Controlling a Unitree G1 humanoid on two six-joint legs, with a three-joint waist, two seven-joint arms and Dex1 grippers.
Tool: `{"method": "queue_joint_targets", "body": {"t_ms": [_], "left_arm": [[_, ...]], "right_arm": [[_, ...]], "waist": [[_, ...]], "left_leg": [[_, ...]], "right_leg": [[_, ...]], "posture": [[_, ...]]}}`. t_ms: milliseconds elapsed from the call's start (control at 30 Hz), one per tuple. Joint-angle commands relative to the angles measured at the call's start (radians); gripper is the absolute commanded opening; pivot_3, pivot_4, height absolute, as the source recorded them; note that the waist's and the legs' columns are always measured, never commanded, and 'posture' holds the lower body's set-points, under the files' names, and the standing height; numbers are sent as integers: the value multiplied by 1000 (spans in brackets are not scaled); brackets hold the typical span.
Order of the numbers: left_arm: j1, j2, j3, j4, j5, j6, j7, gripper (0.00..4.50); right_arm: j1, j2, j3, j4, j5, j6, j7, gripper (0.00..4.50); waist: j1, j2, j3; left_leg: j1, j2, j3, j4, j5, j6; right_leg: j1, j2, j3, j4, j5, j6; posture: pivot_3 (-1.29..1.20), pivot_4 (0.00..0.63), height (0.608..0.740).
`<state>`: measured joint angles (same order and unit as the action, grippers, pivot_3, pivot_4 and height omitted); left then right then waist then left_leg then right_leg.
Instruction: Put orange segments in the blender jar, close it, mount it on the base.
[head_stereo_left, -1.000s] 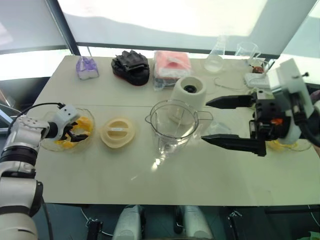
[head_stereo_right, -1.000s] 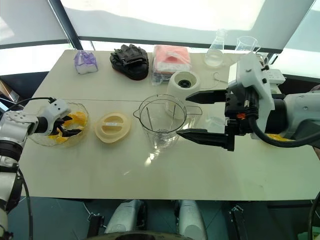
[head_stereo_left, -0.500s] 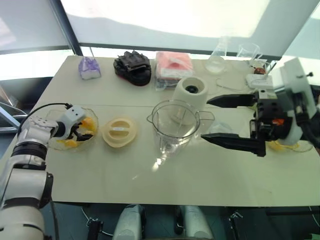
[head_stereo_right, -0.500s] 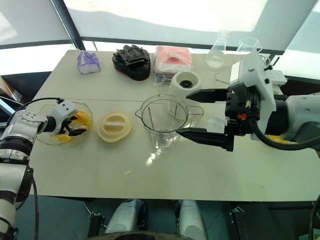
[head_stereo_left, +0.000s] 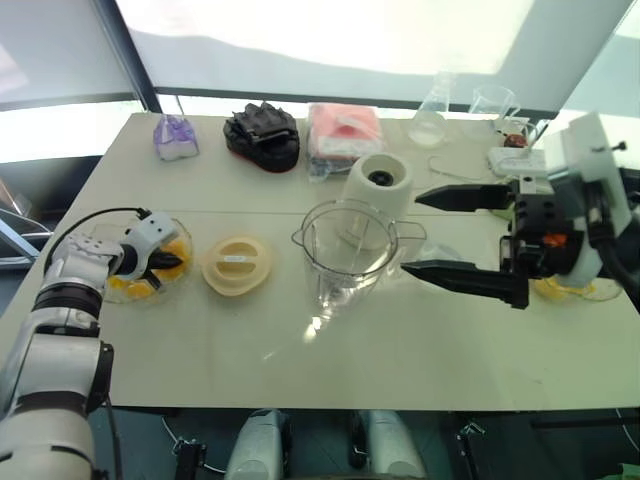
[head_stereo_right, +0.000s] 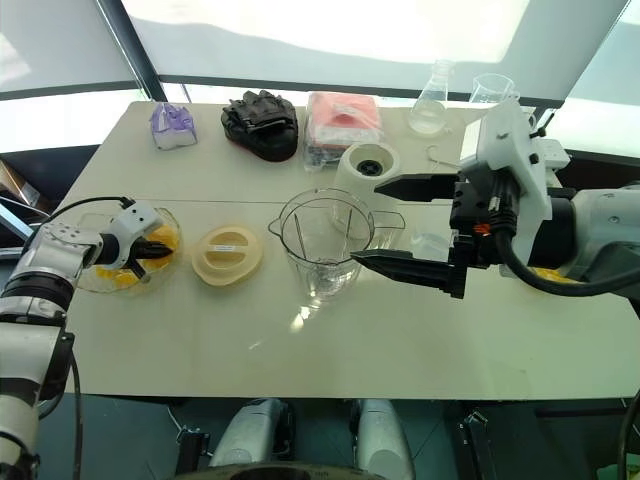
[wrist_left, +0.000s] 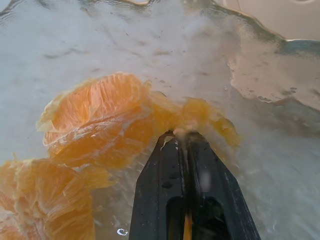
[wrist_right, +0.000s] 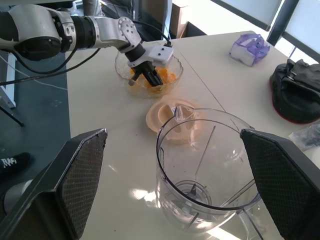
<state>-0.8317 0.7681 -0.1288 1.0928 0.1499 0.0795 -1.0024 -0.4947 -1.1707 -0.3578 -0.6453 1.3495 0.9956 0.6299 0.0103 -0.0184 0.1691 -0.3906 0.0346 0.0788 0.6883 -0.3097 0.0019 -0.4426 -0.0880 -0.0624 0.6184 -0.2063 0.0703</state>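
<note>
Wide beige table, with everything for the task on it
Blender jar upright and open near the middle, nothing inside, handle toward the robot's right; well to the right of the left gripper, with the flat cream lid lying on the table between them
Cream base just behind the jar, black socket up, nothing mounted
Glass bowl at the left side, holding the orange segments in a loose pile
Left gripper down inside this bowl, fingers pressed together, a small piece of orange pulp pinched at the very tips; hard to tell if a whole segment is truly caught or only a shred
Right gripper raised at the right of the jar, fingers spread wide, holding nothing, one finger close to the jar's rim
Left arm clearly the nearer one to the fruit; probable next move: up out of the bowl, then to the right over the lid to the jar mouth
Further back, out of the way: purple packet, black glove, pink package, glass flask, small clear cup
</note>
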Motion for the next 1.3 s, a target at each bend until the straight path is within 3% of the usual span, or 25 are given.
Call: {"method": "queue_joint_targets", "body": {"t_ms": [33,300,700,967,1133,1300], "left_arm": [[11,50,72,-35,-82,57,-107,32],[-19,217,224,-134,-286,256,-437,32],[-121,293,246,-171,-332,328,-550,32],[-308,195,227,-274,-385,399,-585,32],[-420,70,180,-332,-387,401,-579,32],[-512,-136,102,-321,-380,307,-600,32]], "right_arm": [[-5,2,-10,-4,4,-24,-7,4500],[23,47,10,-7,-26,-51,-11,4500],[69,81,15,-3,-72,-80,5,4500],[117,78,-18,-4,-99,-88,13,4500],[139,76,-33,-12,-108,-89,-1,4500],[205,53,-128,-47,-54,-53,-43,4500]], "waist": [[-3,0,0],[-1,-3,1],[2,-3,0],[6,-4,1],[3,-4,1],[4,-4,1]], "left_leg": [[0,0,0,0,0,0],[-2,0,0,0,0,0],[-2,0,0,2,0,0],[-2,-1,0,3,0,0],[-5,-1,-1,9,0,1],[-4,-1,0,9,-1,2]], "right_leg": [[0,0,0,0,0,0],[-1,1,-1,0,0,0],[0,2,-1,0,0,-1],[1,3,-1,1,0,0],[2,3,0,0,0,0],[2,4,1,1,1,2]], "posture": [[0,150,740],[0,150,740],[0,150,740],[0,150,740],[0,150,740],[0,150,740]]}}
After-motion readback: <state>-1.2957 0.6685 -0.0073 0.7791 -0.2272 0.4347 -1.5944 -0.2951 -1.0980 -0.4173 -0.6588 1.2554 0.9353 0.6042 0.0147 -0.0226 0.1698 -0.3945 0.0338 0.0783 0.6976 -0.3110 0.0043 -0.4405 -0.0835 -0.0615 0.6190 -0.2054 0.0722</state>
